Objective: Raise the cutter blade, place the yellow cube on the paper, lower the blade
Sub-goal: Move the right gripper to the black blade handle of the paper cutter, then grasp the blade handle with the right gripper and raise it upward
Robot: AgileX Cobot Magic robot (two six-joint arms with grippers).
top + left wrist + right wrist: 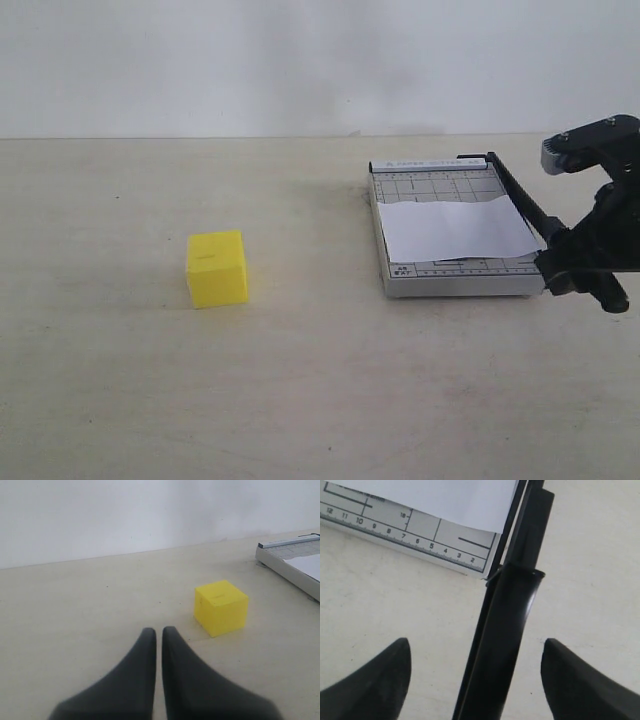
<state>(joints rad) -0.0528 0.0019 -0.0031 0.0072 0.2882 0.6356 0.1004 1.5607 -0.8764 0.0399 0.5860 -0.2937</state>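
The yellow cube (217, 267) stands on the table, far left of the cutter; in the left wrist view the cube (221, 607) is ahead of my left gripper (156, 631), apart from it. That gripper is shut and holds nothing. The white paper (455, 228) lies on the grey gridded cutter base (455, 281). The black cutter blade (520, 198) lies along the base's right edge. My right gripper (578, 270) is at the blade's front end, open. In the right wrist view the blade handle (512, 625) runs between the right gripper's (476, 647) wide-apart fingers, touching neither.
The beige table (320, 390) stretches wide between the cube and the cutter. A white wall (300, 60) rises behind its far edge. The left arm does not show in the exterior view.
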